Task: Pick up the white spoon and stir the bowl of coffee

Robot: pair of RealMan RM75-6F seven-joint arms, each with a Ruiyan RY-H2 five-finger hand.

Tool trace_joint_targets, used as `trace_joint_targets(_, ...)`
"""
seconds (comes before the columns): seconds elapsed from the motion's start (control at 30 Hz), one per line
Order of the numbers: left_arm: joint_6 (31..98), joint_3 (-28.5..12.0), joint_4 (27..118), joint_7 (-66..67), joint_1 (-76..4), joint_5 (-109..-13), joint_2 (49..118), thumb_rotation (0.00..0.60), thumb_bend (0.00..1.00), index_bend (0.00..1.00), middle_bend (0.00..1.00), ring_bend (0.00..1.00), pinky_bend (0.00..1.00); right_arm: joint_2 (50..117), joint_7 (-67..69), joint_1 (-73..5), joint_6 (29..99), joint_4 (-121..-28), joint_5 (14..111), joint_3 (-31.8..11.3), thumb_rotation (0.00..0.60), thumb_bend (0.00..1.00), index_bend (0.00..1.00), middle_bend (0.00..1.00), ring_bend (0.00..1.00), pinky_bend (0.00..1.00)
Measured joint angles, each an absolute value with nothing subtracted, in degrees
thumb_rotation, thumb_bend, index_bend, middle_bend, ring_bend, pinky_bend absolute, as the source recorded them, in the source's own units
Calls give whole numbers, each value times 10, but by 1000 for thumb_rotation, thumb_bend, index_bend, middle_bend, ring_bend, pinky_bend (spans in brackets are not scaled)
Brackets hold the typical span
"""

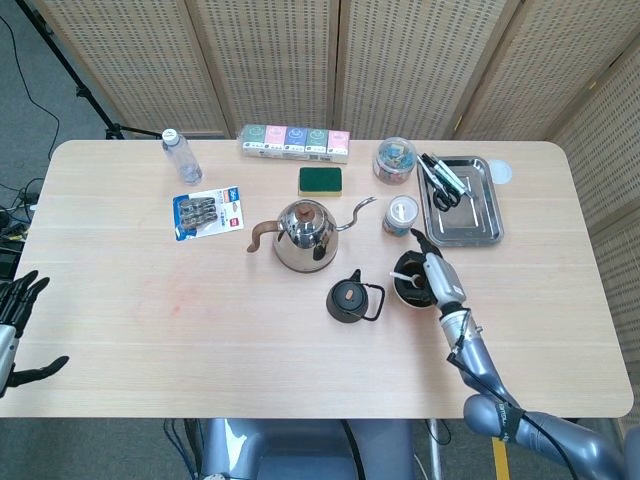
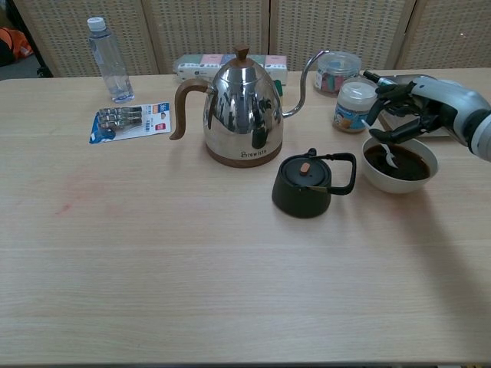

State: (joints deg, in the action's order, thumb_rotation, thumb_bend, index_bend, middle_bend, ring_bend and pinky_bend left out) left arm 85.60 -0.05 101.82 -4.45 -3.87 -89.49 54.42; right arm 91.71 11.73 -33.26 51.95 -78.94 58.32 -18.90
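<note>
A white bowl (image 2: 368,173) of dark coffee (image 2: 406,165) stands right of the small black teapot (image 2: 309,185). My right hand (image 2: 418,111) hovers just over the bowl's far rim and pinches the white spoon (image 2: 390,156), whose tip dips into the coffee. From the head view the same hand (image 1: 437,277) covers most of the bowl (image 1: 402,293), and the spoon handle (image 1: 403,279) sticks out to the left. My left hand (image 1: 18,328) hangs off the table's left edge, fingers spread, holding nothing.
A steel kettle (image 2: 242,112) sits left of the bowl, its spout reaching toward a small jar (image 2: 354,106). Behind the hand lie a metal tray (image 1: 463,200) with pens and a candy jar (image 1: 396,160). A water bottle (image 2: 105,60), a card pack (image 2: 130,122) and a green sponge (image 1: 320,180) lie further left.
</note>
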Motion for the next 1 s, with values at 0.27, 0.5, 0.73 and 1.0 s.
trace_joint_targets(0.27,848,-3,1022,-30,-42,-885,548,600,0,0,0,0,0,930,126,-342,507,-740,585,-190,600,543,557,0,0,0)
trace_joint_targets(0.5,841,-5,1025,-17,-46,-879,552,600,0,0,0,0,0,923,150,-337,511,-721,602,-189,600,543,557,0,0,0)
trace_joint_targets(0.73,839,-3,1029,-5,-47,-881,556,600,0,0,0,0,0,890,169,-315,519,-764,612,-183,600,543,558,0,0,0)
trace_joint_targets(1.0,838,-3,1030,0,-48,-881,558,600,0,0,0,0,0,876,175,-304,518,-808,616,-172,600,543,557,0,0,0)
